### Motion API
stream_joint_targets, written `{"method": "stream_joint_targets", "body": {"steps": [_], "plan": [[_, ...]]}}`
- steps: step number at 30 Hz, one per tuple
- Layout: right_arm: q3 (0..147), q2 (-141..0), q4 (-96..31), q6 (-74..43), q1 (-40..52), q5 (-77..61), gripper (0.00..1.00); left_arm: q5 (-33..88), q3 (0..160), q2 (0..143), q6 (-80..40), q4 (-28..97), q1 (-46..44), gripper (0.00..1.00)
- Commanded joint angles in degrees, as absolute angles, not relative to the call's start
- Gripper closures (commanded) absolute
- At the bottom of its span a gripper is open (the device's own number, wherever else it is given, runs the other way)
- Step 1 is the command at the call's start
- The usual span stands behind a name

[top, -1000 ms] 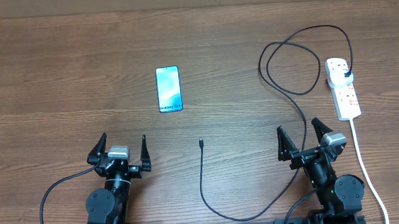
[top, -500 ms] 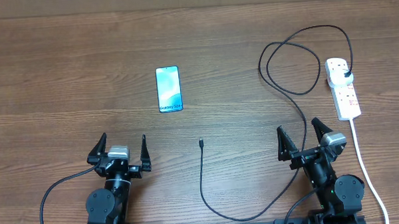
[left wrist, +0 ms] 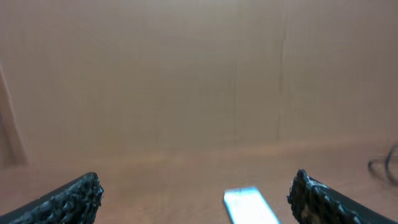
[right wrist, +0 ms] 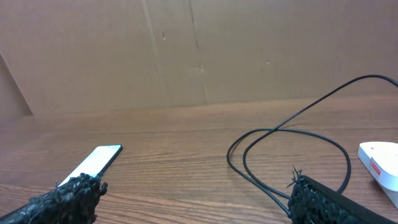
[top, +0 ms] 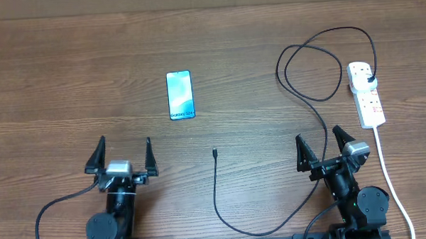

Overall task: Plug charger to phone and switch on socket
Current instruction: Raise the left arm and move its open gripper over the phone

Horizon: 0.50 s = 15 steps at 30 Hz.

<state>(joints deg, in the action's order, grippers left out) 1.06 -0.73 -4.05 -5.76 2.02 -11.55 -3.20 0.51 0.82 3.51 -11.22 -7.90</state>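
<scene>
The phone lies flat with its blue screen up, left of centre; it also shows in the left wrist view and in the right wrist view. The charger cable has its connector tip lying free at the table's middle. It loops right to a black plug in the white socket strip. My left gripper is open and empty, below and left of the phone. My right gripper is open and empty, below the strip.
The strip's white cord runs down the right side past my right arm. A brown cardboard wall stands behind the table's far edge. The strip's end shows at the right in the right wrist view.
My left gripper has shifted a little left and toward the phone, and its view is blurred. The right arm, phone and cable have not moved.
</scene>
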Motion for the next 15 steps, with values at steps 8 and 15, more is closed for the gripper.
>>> {"method": "stream_joint_targets", "body": {"steps": [8, 15], "plan": [[0.4, -0.1, -3.8, -5.7, 2.5, -11.0, 0.00, 0.2, 14.6, 0.3, -11.2, -6.0, -8.3, 0.01], [0.4, -0.1, -3.8, -5.7, 2.5, -11.0, 0.00, 4.2, 32.0, 5.3, -11.8, 6.1, -8.3, 0.00]]}}
